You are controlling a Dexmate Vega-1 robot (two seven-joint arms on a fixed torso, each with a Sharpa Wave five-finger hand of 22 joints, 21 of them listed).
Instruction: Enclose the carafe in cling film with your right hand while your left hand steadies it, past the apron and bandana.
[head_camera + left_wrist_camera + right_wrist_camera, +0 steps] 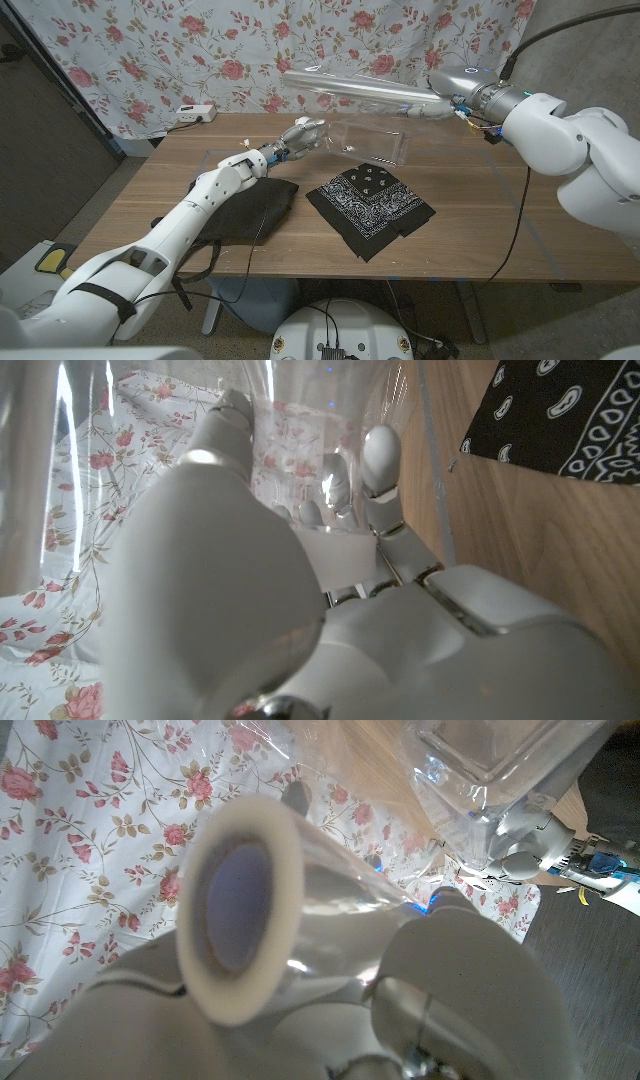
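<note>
While the left hand point(300, 135) grips the carafe point(372, 143) from its left end, the carafe is held on its side above the bench point(480, 240), long axis running left to right, beyond the apron point(245, 212) and bandana point(370, 205). Above and just behind it, the right hand point(447, 103) clasps the film roll point(350, 88), roughly parallel, film hanging toward the glass. The right wrist view adds the roll's hollow core point(238, 910); the left wrist view shows fingers point(381, 460) against the glass.
</note>
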